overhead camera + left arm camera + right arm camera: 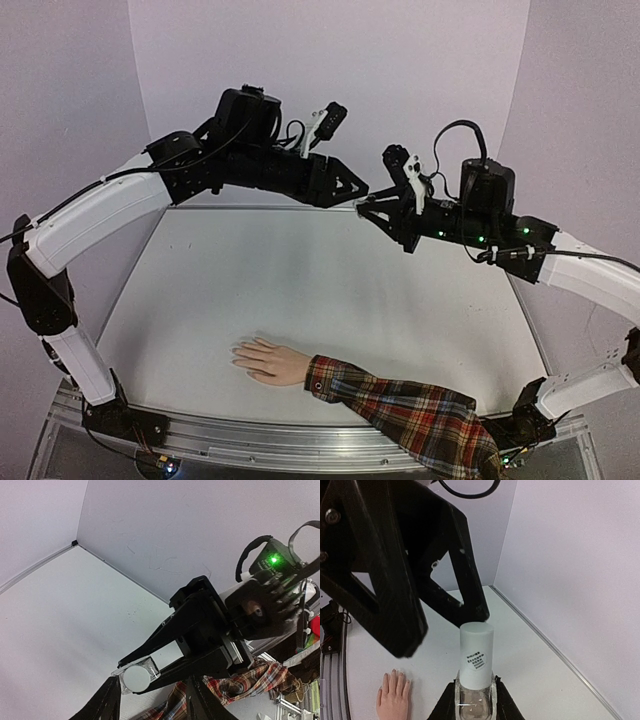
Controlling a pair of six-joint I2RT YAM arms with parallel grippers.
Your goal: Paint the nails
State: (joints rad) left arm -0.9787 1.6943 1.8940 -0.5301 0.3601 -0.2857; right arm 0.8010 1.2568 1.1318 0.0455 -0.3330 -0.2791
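The pale hand (pixel 265 360) lies flat on the table with its fingers close together and a red plaid sleeve (pixel 410 415). Its tiny nails (pixel 395 673) point left in the top view. High above the table my right gripper (pixel 476 687) is shut on a small clear bottle with a white cap (pixel 476 652). My left gripper (pixel 154 682) faces it tip to tip. Its jaws are open on either side of the cap (pixel 136 678). One left finger (pixel 470 597) is at the cap's top edge and the other (pixel 395 620) stands well apart.
Both arms reach over the white table (pixel 330 290) and meet near the back wall (pixel 400 80). A metal rail (pixel 260 440) runs along the near edge. The side walls close in on the left and right.
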